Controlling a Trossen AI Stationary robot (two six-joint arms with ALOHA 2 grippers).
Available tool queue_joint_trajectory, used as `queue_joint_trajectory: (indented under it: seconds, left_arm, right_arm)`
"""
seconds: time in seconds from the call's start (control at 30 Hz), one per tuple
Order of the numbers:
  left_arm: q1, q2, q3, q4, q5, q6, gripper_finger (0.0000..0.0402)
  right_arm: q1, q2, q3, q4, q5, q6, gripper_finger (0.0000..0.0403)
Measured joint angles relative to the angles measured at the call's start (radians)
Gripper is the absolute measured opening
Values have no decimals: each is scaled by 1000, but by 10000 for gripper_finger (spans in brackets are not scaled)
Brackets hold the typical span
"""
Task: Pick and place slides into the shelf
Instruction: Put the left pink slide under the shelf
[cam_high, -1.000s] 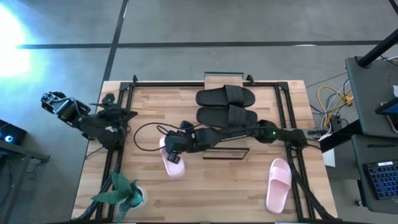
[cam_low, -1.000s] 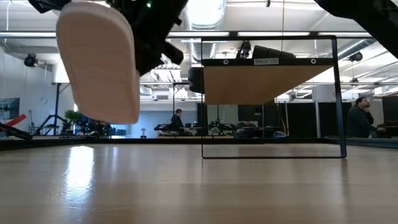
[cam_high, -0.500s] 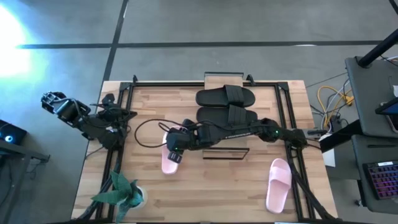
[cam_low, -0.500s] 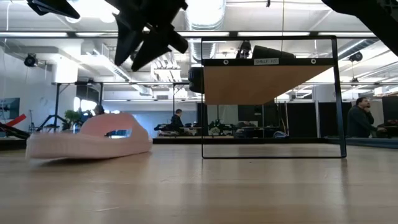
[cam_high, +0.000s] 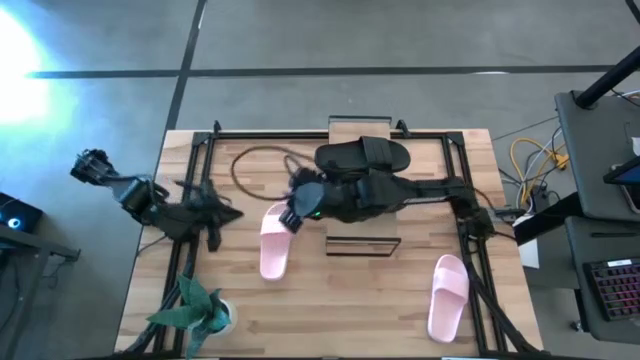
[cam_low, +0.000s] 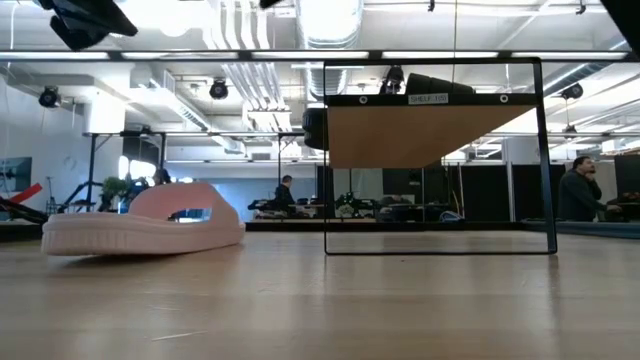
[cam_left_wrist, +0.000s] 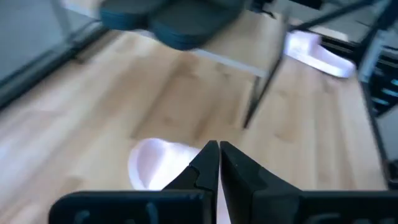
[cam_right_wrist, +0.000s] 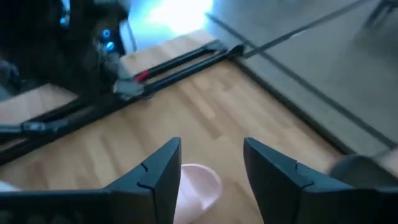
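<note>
One pale pink slide (cam_high: 273, 243) lies sole down on the table left of the shelf, also in the low view (cam_low: 140, 228). The other pink slide (cam_high: 447, 296) lies at the near right. Two black slides (cam_high: 362, 156) sit on the shelf's wooden top (cam_low: 435, 130); my right arm covers part of the nearer one. My right gripper (cam_high: 292, 208) hangs open above and just beyond the left pink slide (cam_right_wrist: 200, 185), touching nothing. My left gripper (cam_high: 226, 214) is shut, in the air left of that slide (cam_left_wrist: 155, 165).
A green toy plant (cam_high: 196, 310) stands at the near left corner. A dark cable loop (cam_high: 262, 165) hangs over the far left of the table. Black frame rails (cam_high: 195, 160) run along the table's edges. The shelf's thin foot bar (cam_high: 363, 243) lies near the table's middle.
My right gripper has opened and let go of the pink slide, which has dropped from hanging tipped in the air to lying sole down on the table. The gripper has then risen and drawn back toward the shelf. My left gripper has sunk and moved right, toward the slide.
</note>
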Motion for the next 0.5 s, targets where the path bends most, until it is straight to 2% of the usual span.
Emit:
queue_joint_trajectory:
  seconds: [0.1,0.3,0.5]
  left_arm:
    - [0,72,-42,85,26,31,0]
    - [0,240,-41,65,-3,118,0]
    - [1,415,-32,74,-75,145,0]
  right_arm:
    - [0,-43,0,-52,58,17,160]
    - [0,-127,-2,-210,163,73,159]
    - [4,-177,-3,-393,172,141,157]
